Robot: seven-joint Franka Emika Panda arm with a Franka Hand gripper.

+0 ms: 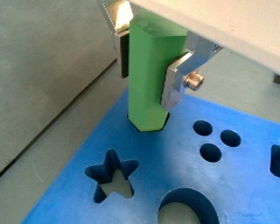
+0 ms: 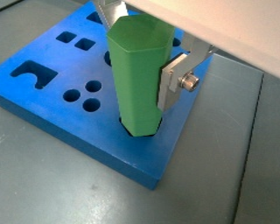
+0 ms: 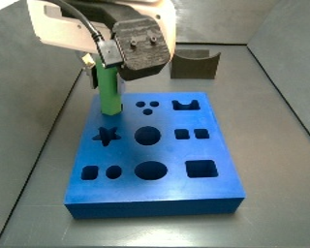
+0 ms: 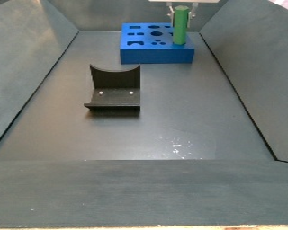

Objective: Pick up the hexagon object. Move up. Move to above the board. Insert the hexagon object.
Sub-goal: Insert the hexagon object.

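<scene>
The hexagon object (image 1: pixel 150 77) is a bright green rod standing upright. My gripper (image 1: pixel 149 66) is shut on it, with silver fingers (image 1: pixel 178 80) on two opposite sides. Its lower end sits at a hole near a corner of the blue board (image 1: pixel 178 179), and appears to have just entered it. Both wrist views show the rod (image 2: pixel 140 79) and the board (image 2: pixel 60 92). In a side view the rod (image 3: pixel 108 89) stands at the board's (image 3: pixel 158 184) far left corner under the gripper (image 3: pixel 108 73). The rod (image 4: pixel 179 24) and board (image 4: pixel 157 45) also show far off.
The dark fixture (image 4: pixel 112 91) stands on the grey floor away from the board; it also shows behind the board (image 3: pixel 196 64). The board has star (image 1: pixel 111 173), round and square holes. Grey walls enclose the floor.
</scene>
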